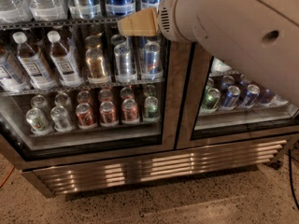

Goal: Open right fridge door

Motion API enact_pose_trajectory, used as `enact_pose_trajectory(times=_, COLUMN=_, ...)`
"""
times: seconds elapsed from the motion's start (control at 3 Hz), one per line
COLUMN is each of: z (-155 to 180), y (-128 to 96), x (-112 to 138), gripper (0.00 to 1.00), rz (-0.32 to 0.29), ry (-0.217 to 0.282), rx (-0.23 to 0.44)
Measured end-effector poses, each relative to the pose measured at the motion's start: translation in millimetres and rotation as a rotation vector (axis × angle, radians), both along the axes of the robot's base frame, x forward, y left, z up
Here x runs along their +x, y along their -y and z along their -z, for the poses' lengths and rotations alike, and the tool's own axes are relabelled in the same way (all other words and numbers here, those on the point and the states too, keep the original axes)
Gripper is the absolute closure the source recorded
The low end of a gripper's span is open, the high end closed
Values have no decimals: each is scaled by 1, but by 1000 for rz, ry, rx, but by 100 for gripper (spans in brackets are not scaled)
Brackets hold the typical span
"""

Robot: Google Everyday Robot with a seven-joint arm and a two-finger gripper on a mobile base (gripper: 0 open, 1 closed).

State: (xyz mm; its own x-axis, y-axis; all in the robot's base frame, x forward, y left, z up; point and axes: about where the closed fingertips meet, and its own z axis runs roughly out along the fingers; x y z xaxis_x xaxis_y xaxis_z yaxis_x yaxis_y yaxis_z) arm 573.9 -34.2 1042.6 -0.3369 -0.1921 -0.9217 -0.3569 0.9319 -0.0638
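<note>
Fridge with two glass doors, seen from above at an angle. The right fridge door (243, 118) is at 3 o'clock in the view, with a brushed brownish steel frame, and looks shut: its inner stile sits flush beside the left door's stile at the centre seam. Through its glass are tilted cans, a green can (210, 98) and blue cans (232, 96) next to it on a shelf. The upper part of this door is hidden by the white arm (233, 27), which comes in from 2 o'clock. The gripper (135, 22) is a tan wedge sticking out of the arm's end toward 9 o'clock. It sits at about 12 o'clock in the view, in front of the upper right of the left fridge door (93, 78), not on the right door; it is spread open; cannot tell whether it touches the glass. Behind the left door are white-capped bottles (60, 59) at 10 o'clock, with silver cans (124, 59) beside them and red-orange cans (107, 112) on the shelf below. A louvred steel grille (154, 164) runs along the base at 6 o'clock. The speckled floor (187, 204) lies below, with an orange cable (4, 176) at 8 o'clock and a black cable (292, 171) at 4 o'clock.
</note>
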Motion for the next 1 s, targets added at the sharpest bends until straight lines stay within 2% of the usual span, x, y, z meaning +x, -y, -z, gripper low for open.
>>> enact_pose_trajectory(times=0.33, z=15, y=1, x=31, gripper=0, rz=54, ry=-40, rx=4)
enact_pose_trajectory(times=0.67, z=13, y=0, x=30, gripper=0, rz=53, ry=-37, rx=5)
enact_pose_trajectory(times=1.0, z=-1, y=6, x=2, gripper=0, rz=53, ry=-1, rx=8)
